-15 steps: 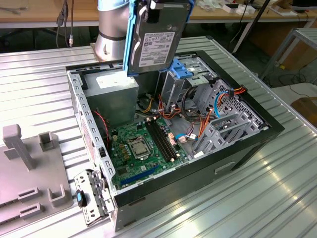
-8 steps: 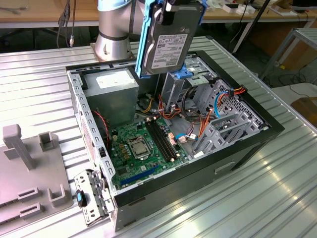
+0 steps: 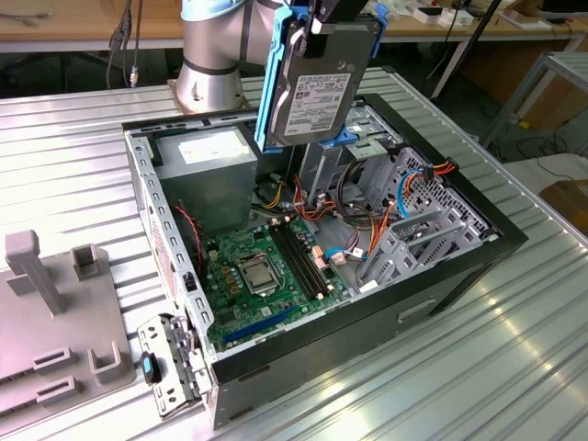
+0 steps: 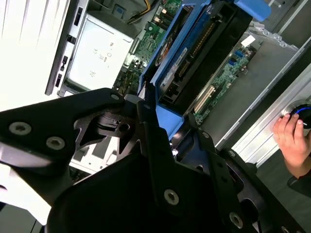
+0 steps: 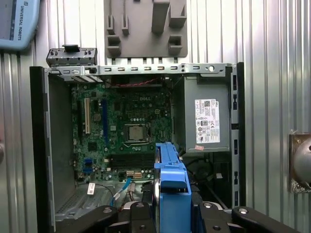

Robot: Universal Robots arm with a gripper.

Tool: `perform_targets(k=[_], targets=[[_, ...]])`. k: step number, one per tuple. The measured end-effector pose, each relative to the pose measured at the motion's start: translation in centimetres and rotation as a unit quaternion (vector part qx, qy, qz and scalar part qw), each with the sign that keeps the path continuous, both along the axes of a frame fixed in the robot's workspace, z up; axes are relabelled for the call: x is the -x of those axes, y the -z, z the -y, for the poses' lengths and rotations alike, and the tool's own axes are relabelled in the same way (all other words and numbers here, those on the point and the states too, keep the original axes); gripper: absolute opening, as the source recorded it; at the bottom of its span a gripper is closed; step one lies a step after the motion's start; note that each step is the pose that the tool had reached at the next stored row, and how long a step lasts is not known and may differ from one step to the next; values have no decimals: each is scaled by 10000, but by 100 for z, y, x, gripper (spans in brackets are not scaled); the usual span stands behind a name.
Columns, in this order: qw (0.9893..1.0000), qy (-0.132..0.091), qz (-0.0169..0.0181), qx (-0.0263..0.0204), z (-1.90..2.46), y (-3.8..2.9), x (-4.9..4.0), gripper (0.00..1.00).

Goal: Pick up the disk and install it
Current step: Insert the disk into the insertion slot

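- One disk (image 3: 317, 78) hangs upright above the open case (image 3: 478, 243), clamped at its top edge by the gripper (image 3: 329, 16).
- The high hold likely keeps it clear of the cables (image 3: 367, 225) and near the drive cage (image 3: 413, 225).

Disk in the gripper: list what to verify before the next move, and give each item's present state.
1. Grip: the gripper is shut on the top edge of the disk, which is upright: ok.
2. Clearance: the disk hangs above the computer case, touching nothing: ok.
3. Access: the case lies open, with the motherboard exposed: ok.
4. Cables: orange cables run beside the drive cage; whether they block the slot: cannot tell.
5. People: a hand is near the case in the second wrist view: not ok.
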State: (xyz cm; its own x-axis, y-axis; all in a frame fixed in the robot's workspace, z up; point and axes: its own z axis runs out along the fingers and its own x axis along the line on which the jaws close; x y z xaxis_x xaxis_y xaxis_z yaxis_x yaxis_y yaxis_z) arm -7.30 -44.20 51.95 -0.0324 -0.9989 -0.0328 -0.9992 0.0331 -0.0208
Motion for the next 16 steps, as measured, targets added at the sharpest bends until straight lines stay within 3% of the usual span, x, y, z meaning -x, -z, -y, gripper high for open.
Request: perform_targets(k=[11,12,14,16], targets=[[10000,0,0,0,5,0,-9,37],[10000,-1,0,0,15,0,-10,37],[10000,0,0,3,97,0,-11,37],[10000,0,0,8,145,0,-14,37]])
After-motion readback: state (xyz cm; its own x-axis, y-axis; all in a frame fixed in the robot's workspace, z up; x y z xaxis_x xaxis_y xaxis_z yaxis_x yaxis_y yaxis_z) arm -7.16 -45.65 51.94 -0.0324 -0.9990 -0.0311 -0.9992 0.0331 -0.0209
